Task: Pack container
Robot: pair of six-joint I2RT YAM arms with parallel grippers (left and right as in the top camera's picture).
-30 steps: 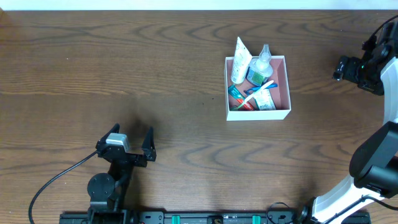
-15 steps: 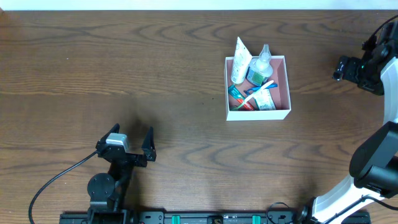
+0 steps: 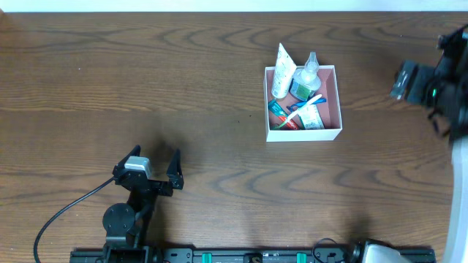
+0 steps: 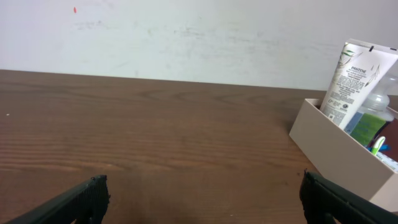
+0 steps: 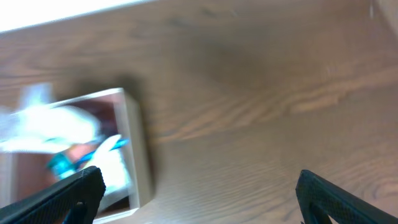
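The container (image 3: 332,104), a shallow white-walled box with a pink inside, stands right of the table's middle. In it lie a white tube (image 3: 283,73), a clear bottle with a green label (image 3: 308,74) and other small toiletries. My left gripper (image 3: 156,155) hovers open near the front left, far from the box, with nothing between its fingers. From the left wrist, the container's wall (image 4: 336,149) and the tube (image 4: 354,78) show at the right, beyond the open gripper (image 4: 202,186). My right gripper (image 3: 409,82) hovers blurred to the right of the box. It is open (image 5: 199,186) and empty, with the container (image 5: 140,155) at the lower left.
Dark wood table (image 3: 146,73) all round the box. A black cable (image 3: 66,208) runs from the left arm's wrist to the front edge. A white wall (image 4: 186,31) lies behind the table's far edge.
The right arm has moved: its gripper is now blurred and shifted a little, and its lower links have left the overhead view. The left arm and the container have not moved.
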